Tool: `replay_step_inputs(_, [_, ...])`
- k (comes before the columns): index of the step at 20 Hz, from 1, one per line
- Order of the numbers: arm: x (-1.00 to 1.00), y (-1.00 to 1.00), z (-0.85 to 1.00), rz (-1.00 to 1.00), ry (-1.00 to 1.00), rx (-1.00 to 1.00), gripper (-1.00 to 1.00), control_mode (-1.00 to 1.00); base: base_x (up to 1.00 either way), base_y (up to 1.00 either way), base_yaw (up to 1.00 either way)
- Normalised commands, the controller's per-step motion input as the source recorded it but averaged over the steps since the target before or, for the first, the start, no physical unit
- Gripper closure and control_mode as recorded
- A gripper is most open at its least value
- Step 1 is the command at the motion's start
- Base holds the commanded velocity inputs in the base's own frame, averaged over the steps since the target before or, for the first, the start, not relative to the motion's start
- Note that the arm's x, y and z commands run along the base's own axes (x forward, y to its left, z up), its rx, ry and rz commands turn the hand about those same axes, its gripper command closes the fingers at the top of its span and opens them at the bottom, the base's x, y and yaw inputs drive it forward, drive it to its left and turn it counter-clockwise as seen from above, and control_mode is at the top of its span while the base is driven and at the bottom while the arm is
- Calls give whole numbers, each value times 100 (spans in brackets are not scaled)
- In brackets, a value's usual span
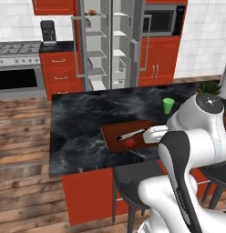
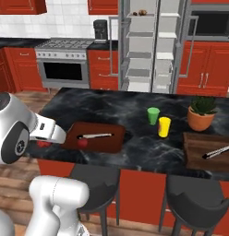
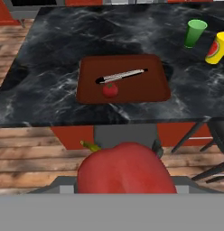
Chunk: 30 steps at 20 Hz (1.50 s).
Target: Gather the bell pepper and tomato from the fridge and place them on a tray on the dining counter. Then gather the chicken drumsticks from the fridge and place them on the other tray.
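The big glossy red bell pepper [image 3: 125, 169] with a yellow-green stem fills the bottom of the hand view, right in front of the camera, and the two-finger gripper [image 3: 125, 187] is clamped around it (the finger tips themselves are hidden behind the fruit). In the right base view a bit of the same red shows under the hand at the near edge of the long black marble dining counter [image 2: 135, 143] with white veins.

On that counter lies the flat rectangular reddish-brown wooden tray [image 3: 150, 85] with a low rim. A small round red tomato [image 3: 110, 90] sits on it towards its near side, just beside a slim silver knife with a dark handle [image 3: 122, 76] lying slantwise across the tray.

Further along the counter stand a green plastic cup [image 2: 153, 115] and a yellow cup [image 2: 164, 126], close together, then a leafy plant in a terracotta pot [image 2: 201, 114]. Past them is the dark brown wooden tray with a raised rim [image 2: 199, 152], with a second knife [image 2: 217, 152] on it.

Behind the counter the tall grey steel double-door fridge [image 2: 153, 46] stands with both doors open, pale shelves showing.
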Motion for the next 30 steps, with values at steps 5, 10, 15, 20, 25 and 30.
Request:
replay_step_inputs(5, [0, 0, 0, 0, 0, 0, 100, 100, 44, -43, -2])
replay_step_inputs(10, [0, 0, 0, 0, 0, 0, 100, 100, 56, -27, -3])
replay_step_inputs(15, [0, 0, 0, 0, 0, 0, 100, 100, 62, -23, -1])
replay_step_inputs(20, [77, -10, 0, 0, 3, 4, 100, -100, 17, -4, 0])
replay_step_inputs(25, [99, 0, -10, 0, 13, 0, 100, -100, 0, 0, 0])
replay_step_inputs(30, [72, 0, -53, 2, 14, 0, 100, -100, 0, 0, 0])
